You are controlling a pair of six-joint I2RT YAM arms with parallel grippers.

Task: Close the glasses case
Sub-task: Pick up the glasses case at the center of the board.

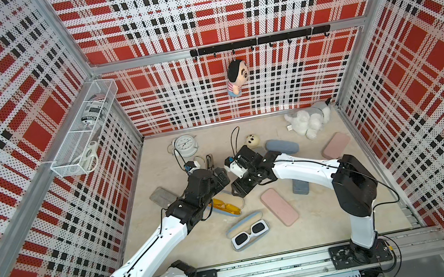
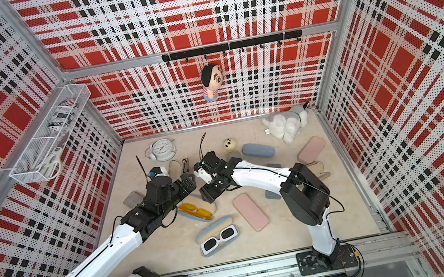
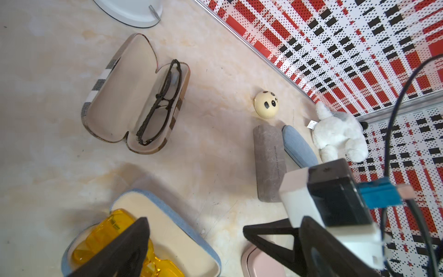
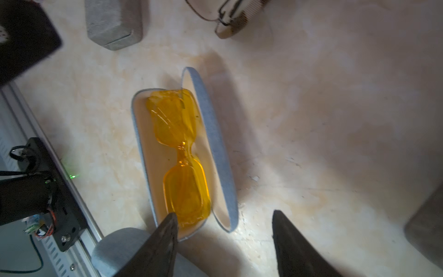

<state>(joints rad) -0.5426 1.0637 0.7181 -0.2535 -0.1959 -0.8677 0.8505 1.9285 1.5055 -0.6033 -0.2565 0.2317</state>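
The open glasses case (image 1: pixel 239 201) (image 2: pixel 213 208) lies mid-table, light blue outside and cream inside. Yellow glasses (image 1: pixel 226 206) (image 4: pixel 182 148) rest in its tray. Its lid (image 4: pixel 213 144) stands raised along one long side. My left gripper (image 1: pixel 220 173) (image 3: pixel 194 226) hovers over one end of the case (image 3: pixel 172 227), open, with nothing between its fingers (image 3: pixel 129 244). Over the opposite end, my right gripper (image 1: pixel 239 191) (image 4: pixel 224 214) is open too. One of its fingertips (image 4: pixel 167 230) is over the tray's end, and the lid's end lies between the two tips.
An open plaid case with black glasses (image 3: pixel 134 96) lies behind. An open blue case with white sunglasses (image 1: pixel 249 231) sits in front. Pink cases (image 1: pixel 279 206) (image 1: pixel 336 145), grey cases (image 1: pixel 163 197) (image 3: pixel 269 163), a blue case (image 1: pixel 280 146), a clock (image 1: pixel 184 144), a panda ball (image 1: pixel 252 140) and a plush dog (image 1: pixel 308 121) surround them.
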